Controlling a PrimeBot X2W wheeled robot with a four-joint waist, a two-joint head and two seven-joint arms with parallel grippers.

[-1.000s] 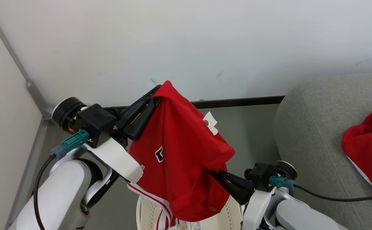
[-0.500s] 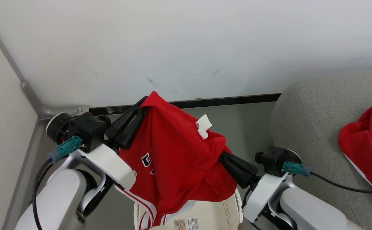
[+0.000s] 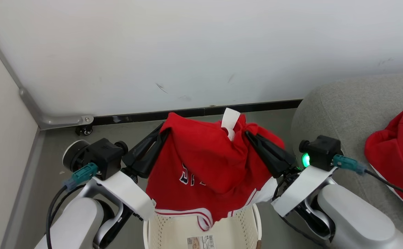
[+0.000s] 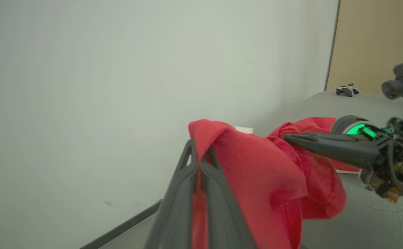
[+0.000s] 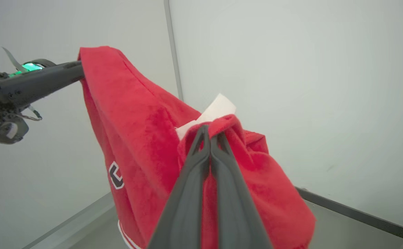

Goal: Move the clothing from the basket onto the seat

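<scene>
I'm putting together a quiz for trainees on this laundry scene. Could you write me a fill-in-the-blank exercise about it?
The soft red white-trimmed garment is gripped by exactly ____ end effectors: the left end effector and the right end effector. It hangs ____ the cream perforated plastic basket. On the grey woven-fabric seat lies another crumpled garment, coloured ____.
Missing words: two; above; red.

You get bright, even, diffuse light; white wall (image 3: 201, 52) reads flat. Soft shading in the red garment (image 3: 205, 162) folds. Head view sharp. Left wrist view soft, smeared at right edge; both wrist views bend wide-angle.
</scene>
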